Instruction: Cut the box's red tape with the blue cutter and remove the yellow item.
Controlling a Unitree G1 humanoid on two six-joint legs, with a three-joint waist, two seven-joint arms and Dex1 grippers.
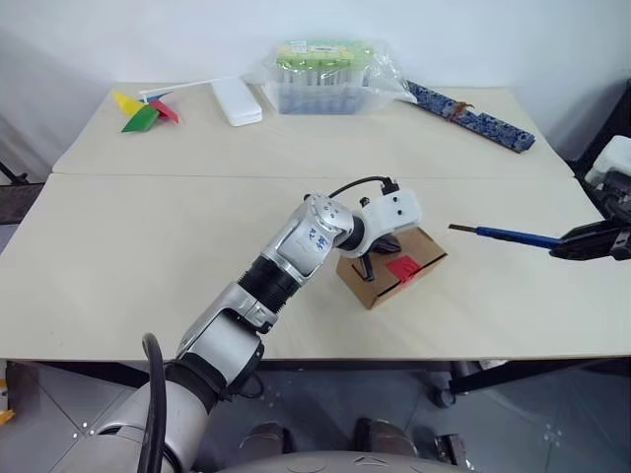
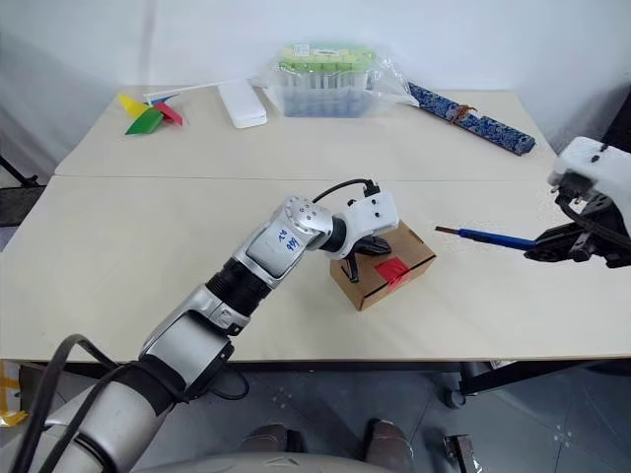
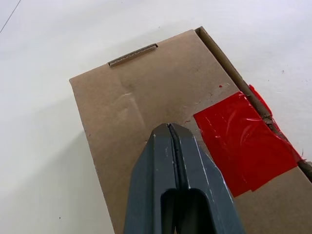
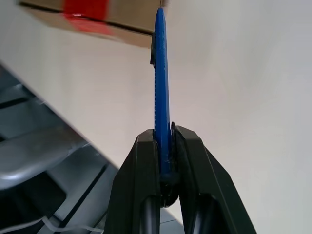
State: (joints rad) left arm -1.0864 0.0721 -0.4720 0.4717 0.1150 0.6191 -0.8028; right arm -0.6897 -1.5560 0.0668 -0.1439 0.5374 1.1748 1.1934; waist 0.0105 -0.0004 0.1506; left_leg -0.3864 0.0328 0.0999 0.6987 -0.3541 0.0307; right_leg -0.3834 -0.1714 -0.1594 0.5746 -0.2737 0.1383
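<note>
**Cutter held off to the right, box pinned under my left pincer**

From my head, the left eye view: the box [image 1: 391, 268] sits on the near table [image 1: 118, 266], a little right of centre, turned at an angle. The red tape [image 1: 403, 267] lies across its lid edge, already cut through. My left gripper [image 1: 372, 264] comes down on the lid at about 9 o'clock from the tape, fingers pressed together, holding nothing. At 3 o'clock from the box, well apart from it, my right gripper [image 1: 570, 243] is clamped on the blue cutter [image 1: 503, 235] — its dark tip points back toward the box.

The right eye view gives the same scene. On the far table, at 12 o'clock, there is a clear tub [image 2: 323, 77] with a green lid, a paper pinwheel [image 2: 148, 110] at 10 o'clock and a blue patterned strip [image 2: 473, 118] at 1 o'clock.

Left wrist view: my closed fingertips [image 3: 170, 139] rest on the bare cardboard, just beside the tape, not on it.

Right wrist view: my two fingers [image 4: 146, 170] grip the cutter's rear end — the blade end reaches toward the box's taped edge, above the table.
</note>
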